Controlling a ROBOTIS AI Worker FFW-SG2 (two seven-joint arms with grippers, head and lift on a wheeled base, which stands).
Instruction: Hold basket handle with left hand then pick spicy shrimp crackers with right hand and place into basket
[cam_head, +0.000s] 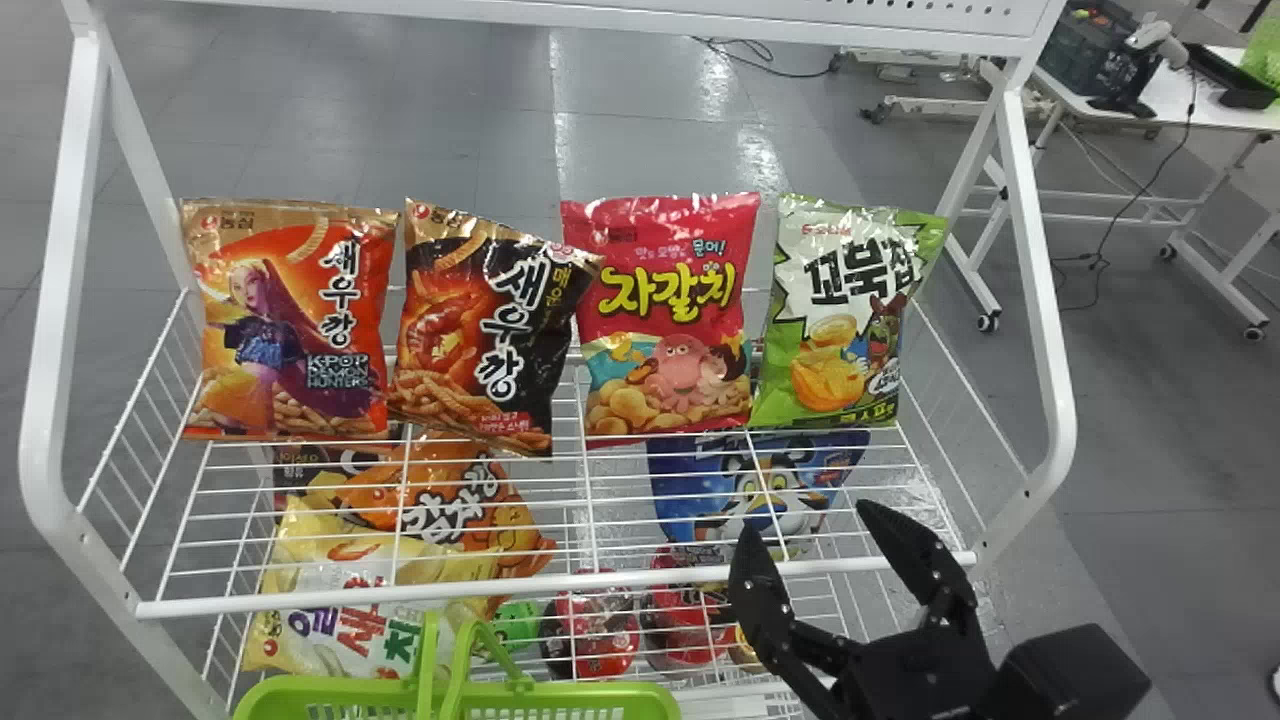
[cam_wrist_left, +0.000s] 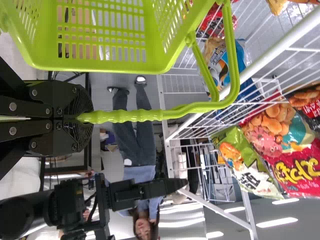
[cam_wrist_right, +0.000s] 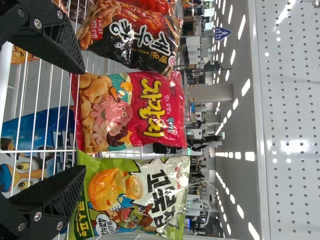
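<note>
The crackers (cam_head: 480, 335) stand tilted between the orange bag (cam_head: 290, 320) and red bag (cam_head: 665, 320), likely light, slippery, brittle inside: pinch gently across the middle. The right pincer (cam_head: 805, 518) gapes wide; the left pincer (cam_wrist_left: 86, 118) grips the handle (cam_wrist_left: 135, 116).

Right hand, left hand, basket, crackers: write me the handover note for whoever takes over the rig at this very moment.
Left hand: shut on the handle of the light-green plastic basket.
Right hand: open, nothing between its fingers, at the front right of the white wire shelf.
Spicy shrimp crackers, black-and-red glossy bag with gold top: on the upper shelf, second from left, beside the pink-red octopus bag.
Done: handle held.
Left: pick the crackers, place them in the basket.
</note>
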